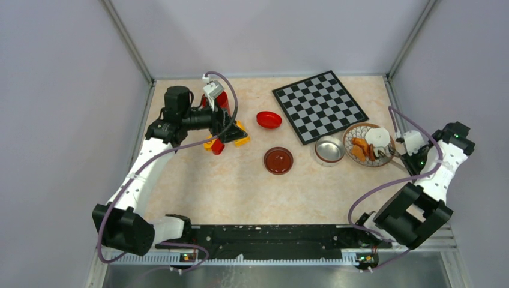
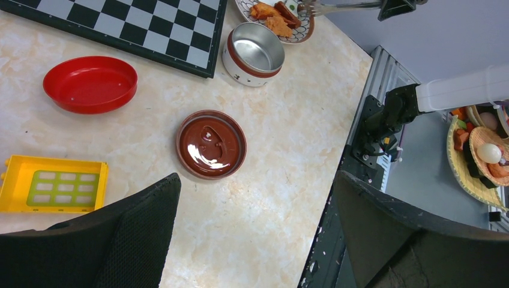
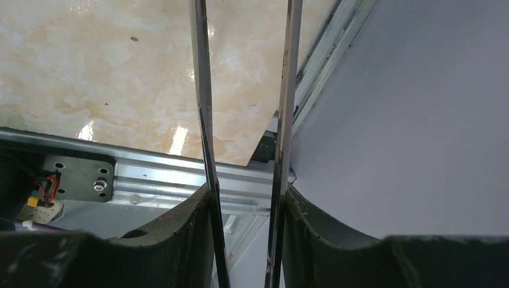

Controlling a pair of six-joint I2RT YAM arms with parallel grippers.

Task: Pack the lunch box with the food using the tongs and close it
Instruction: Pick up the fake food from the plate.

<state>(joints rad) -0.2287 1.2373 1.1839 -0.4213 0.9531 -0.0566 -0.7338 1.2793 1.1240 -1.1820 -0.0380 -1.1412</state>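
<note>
The lunch box (image 1: pixel 329 150) (image 2: pixel 255 54), a small steel pot with a reddish rim, stands open and empty next to a patterned plate (image 1: pixel 354 130). The food (image 1: pixel 361 149) (image 2: pixel 273 18), orange-brown pieces and a pale chunk (image 1: pixel 377 137), lies on that plate. My right gripper (image 1: pixel 409 157) (image 3: pixel 246 192) is shut on the tongs (image 1: pixel 391 153) (image 3: pixel 202 90), one finger on each silver arm. The tong tips (image 2: pixel 309 7) reach over the plate's right side. My left gripper (image 1: pixel 230 129) (image 2: pixel 255 180) hangs open and empty at the back left.
A glossy brown lid (image 1: pixel 278 160) (image 2: pixel 211 144) lies left of the lunch box. A red bowl (image 1: pixel 269 119) (image 2: pixel 90 84) and a chessboard (image 1: pixel 319 106) sit behind it. Yellow and red toy blocks (image 1: pixel 241 139) (image 2: pixel 54 183) lie under the left gripper. The table's metal edge rail (image 3: pixel 180 174) is close to the right gripper.
</note>
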